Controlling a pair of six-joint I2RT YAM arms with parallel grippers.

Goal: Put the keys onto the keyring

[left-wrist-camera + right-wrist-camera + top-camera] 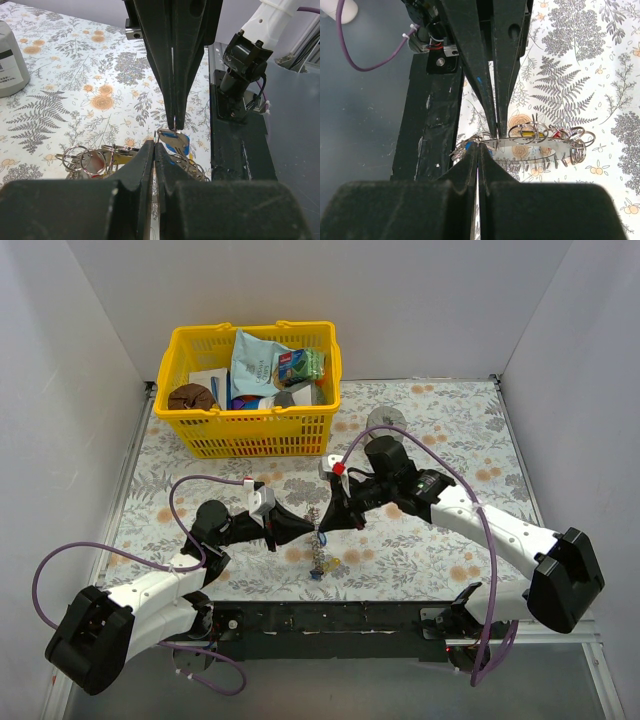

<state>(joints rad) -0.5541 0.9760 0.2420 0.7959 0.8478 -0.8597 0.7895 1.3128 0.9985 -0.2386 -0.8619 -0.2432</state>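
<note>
Left arm [150,590]: enters from 7 o'clock in the top view and reaches toward the middle of the table [450,540].
Basket [250,390]: yellow plastic, at 11 o'clock, filled with packets and small goods.
Left pincer [296,528]: just left of centre, pointing to 3 o'clock. Its black fingers [142,165] are drawn narrow, with only a slit between them, nipping the rim of the keyring.
Keyring [318,532]: a flat silver ring at the centre, held off the table between the two pincers and seen nearly edge-on from above.
Keys [322,565]: bunched at 6 o'clock of the keyring, directly beneath it, with many small split rings. A blue head [178,142] and a yellow head [526,132] show. Whether any key is threaded onto the keyring cannot be told.
Right pincer [335,518]: just right of the keyring, pointing to 8 o'clock. Its fingers [470,160] are likewise pressed narrow on the keyring's rim, tip to tip with the left pincer.
Grey cylinder [385,420]: stands on the table at 1 o'clock, well apart from the keys.
Right arm [500,530]: enters from 4 o'clock.
</note>
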